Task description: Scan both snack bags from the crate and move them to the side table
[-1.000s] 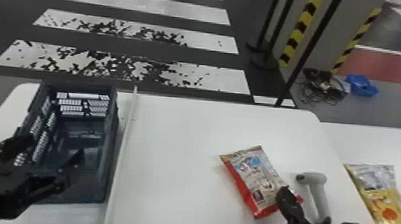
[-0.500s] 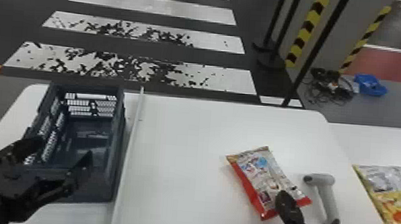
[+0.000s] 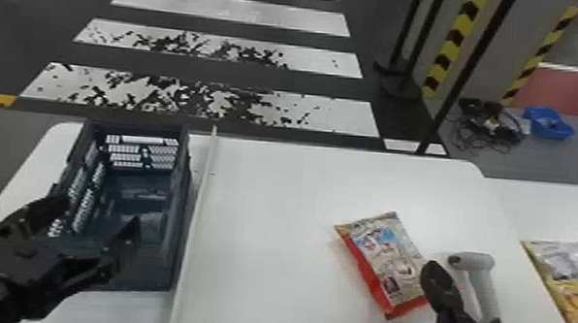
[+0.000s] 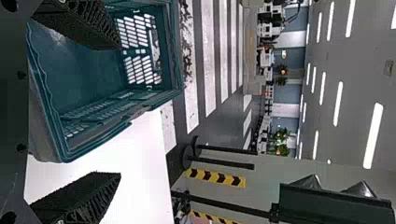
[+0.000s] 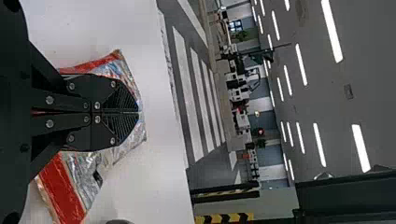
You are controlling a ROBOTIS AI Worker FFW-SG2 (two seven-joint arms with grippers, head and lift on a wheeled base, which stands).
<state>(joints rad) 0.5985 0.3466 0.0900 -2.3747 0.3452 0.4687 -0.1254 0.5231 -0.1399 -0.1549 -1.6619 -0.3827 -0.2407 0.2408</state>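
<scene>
Right hand (image 5: 138, 112), fingers together, over red snack bag (image 3: 388, 258) on white tabletop (image 3: 272, 250) — best parted wide, lowered level, closed softly across bag's middle, clear of scanner (image 3: 481, 263). Left hand (image 4: 119, 111), fingers apart, by crate (image 3: 182, 204).

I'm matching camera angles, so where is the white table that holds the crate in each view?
Head view: the white table spans the lower middle, beneath the crate and red snack bag.
Left wrist view: beside the crate.
Right wrist view: around the red snack bag.
Shared landmark: the striped crosswalk beyond.
</scene>
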